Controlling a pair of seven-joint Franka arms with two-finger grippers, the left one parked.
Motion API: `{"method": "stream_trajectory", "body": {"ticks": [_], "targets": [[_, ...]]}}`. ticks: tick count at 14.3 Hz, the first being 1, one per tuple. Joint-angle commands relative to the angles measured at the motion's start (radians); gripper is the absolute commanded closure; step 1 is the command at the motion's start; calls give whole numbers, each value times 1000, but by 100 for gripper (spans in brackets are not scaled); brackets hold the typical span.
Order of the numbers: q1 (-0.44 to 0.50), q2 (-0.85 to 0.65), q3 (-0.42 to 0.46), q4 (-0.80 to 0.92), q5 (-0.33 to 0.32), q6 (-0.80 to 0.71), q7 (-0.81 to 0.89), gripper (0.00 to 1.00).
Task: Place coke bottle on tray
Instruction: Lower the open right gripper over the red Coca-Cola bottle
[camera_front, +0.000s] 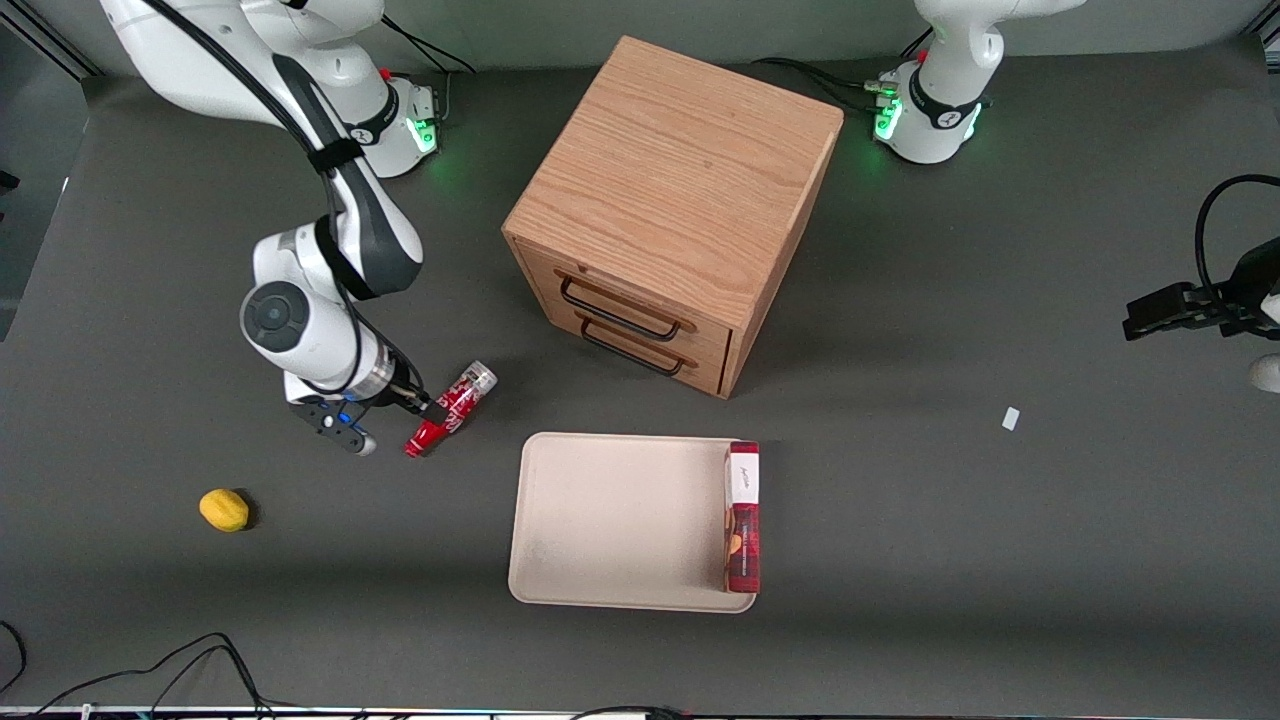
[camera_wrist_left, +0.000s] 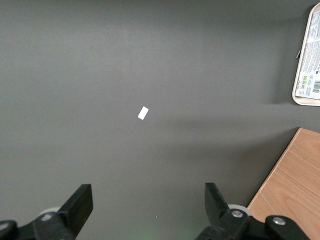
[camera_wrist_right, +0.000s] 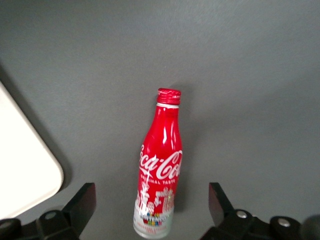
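The coke bottle lies on the dark table, its red cap nearer the front camera and its silvery base farther from it. It also shows in the right wrist view, red with white script. My right gripper is over the bottle's base end. It is open, its fingers standing wide well above the base without touching it. The beige tray lies beside the bottle toward the parked arm's end, nearer the front camera. One rounded corner of it shows in the wrist view.
A flat red-and-white box lies on the tray's edge toward the parked arm. The wooden drawer cabinet stands farther from the camera than the tray. A yellow lemon lies toward the working arm's end. A small white scrap lies toward the parked arm.
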Motion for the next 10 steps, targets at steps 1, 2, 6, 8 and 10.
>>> {"method": "stream_trajectory", "body": {"ticks": [1, 2, 6, 8, 10], "targets": [[7, 66, 0, -1, 22, 68, 30, 0], [7, 88, 0, -3, 22, 81, 32, 0], [7, 139, 0, -1, 22, 108, 30, 0], [7, 154, 0, -1, 22, 136, 30, 0], [7, 169, 2, -1, 22, 157, 30, 0]]}}
